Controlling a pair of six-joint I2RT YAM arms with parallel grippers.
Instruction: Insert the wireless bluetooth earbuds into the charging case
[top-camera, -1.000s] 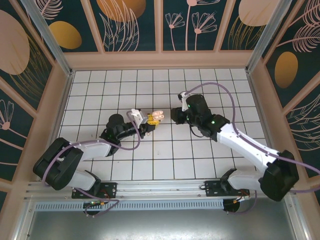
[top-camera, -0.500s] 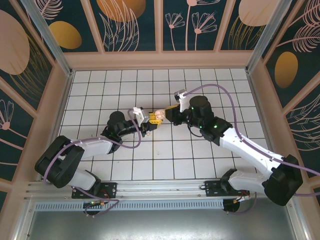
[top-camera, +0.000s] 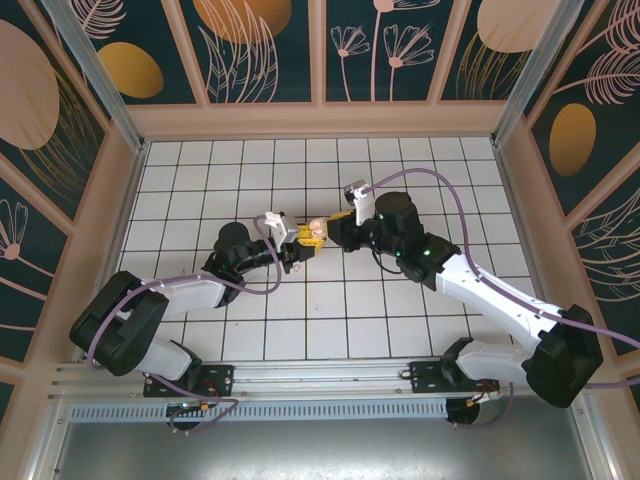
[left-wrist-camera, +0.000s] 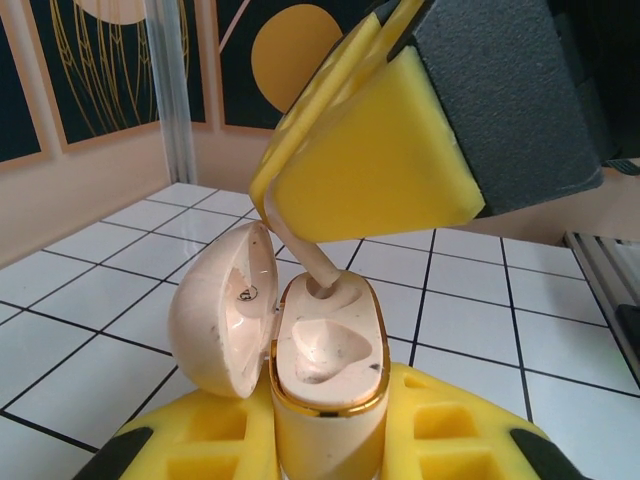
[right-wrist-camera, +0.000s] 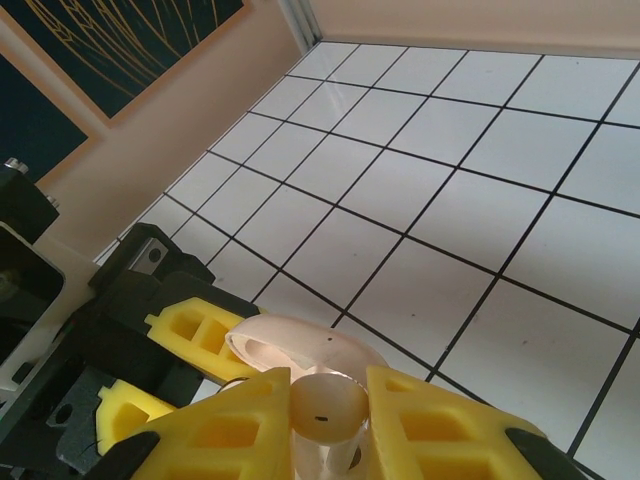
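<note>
I'm looking down into a walled bay: a white tiled table (top-camera: 200, 170) with dark grout lines, boxed in by beige framing and dark teal panels (top-camera: 250, 50) painted with leaves and orange ovals. Both arms reach in from the near edge and meet around the middle of the table, a little toward the far side.

My left gripper (top-camera: 298, 242) comes in from the left and is clamped on the charging case (left-wrist-camera: 325, 365). In the left wrist view the case stands upright between the yellow pads (left-wrist-camera: 455, 445). It is pinkish-beige with a thin gold rim, and its lid (left-wrist-camera: 222, 310) is swung open to the left. The jaws are closed in tight on the body of the case, pressing on both sides.

My right gripper (top-camera: 335, 228) comes in from the right, and its tips sit just beside the case. It is pinched down on an earbud (right-wrist-camera: 325, 408). In the right wrist view the rounded head of the earbud is squeezed between the two yellow fingers (right-wrist-camera: 225, 430), and the open case shows just beyond it. From the left wrist camera I see the earbud's stem slanting down out of the right gripper's yellow pad, with its tip reaching into the far recess of the case. I cannot tell whether it is seated at the bottom. The nearer recess faces the camera, speckled with small dark marks.
</note>
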